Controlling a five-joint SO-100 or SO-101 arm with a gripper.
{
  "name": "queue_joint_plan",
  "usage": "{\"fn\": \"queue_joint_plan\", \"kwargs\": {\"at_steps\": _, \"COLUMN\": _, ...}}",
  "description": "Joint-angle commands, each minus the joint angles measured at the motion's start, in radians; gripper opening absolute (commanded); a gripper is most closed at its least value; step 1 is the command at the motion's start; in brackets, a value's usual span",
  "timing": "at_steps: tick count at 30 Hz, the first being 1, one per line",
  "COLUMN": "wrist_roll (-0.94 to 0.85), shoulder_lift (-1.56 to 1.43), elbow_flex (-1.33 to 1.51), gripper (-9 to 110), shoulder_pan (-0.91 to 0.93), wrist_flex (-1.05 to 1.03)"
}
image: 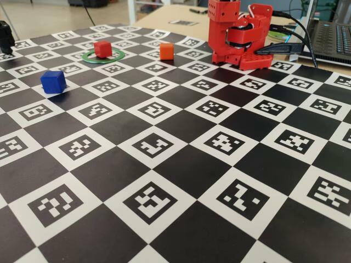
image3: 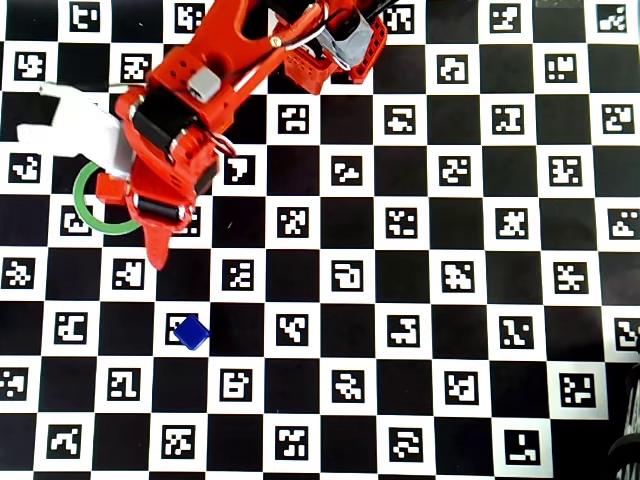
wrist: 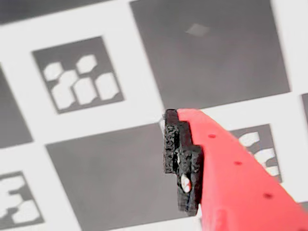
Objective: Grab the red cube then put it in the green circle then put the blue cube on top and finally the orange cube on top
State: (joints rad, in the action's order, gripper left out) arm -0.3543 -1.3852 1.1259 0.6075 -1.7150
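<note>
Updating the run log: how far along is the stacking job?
Done: red cube sits inside green circle. In hand: nothing; wrist view shows only board beside the gripper. Left: blue cube and orange cube, both alone on the board, unstacked.
</note>
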Motion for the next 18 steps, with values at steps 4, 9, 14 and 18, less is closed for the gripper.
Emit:
{"fn": "queue_joint_plan", "kwargs": {"at_steps": 4, "wrist_roll": 0.044, "shoulder_lift": 0.107, "elbow_flex": -0.213, "gripper": 50, "shoulder_pan": -0.095, "wrist_flex": -0.025}}
{"fn": "queue_joint_plan", "kwargs": {"at_steps": 9, "wrist_roll": 0.058, "shoulder_lift": 0.258, "elbow_flex": -0.374, "gripper": 50, "shoulder_pan": -0.124, "wrist_flex": -0.037}}
{"fn": "queue_joint_plan", "kwargs": {"at_steps": 14, "wrist_roll": 0.067, "shoulder_lift": 0.400, "elbow_flex": -0.548, "gripper": 51, "shoulder_pan": -0.149, "wrist_flex": -0.067}}
{"fn": "queue_joint_plan", "kwargs": {"at_steps": 18, "wrist_roll": 0.054, "shoulder_lift": 0.500, "elbow_flex": -0.647, "gripper": 51, "shoulder_pan": -0.161, "wrist_flex": -0.066}}
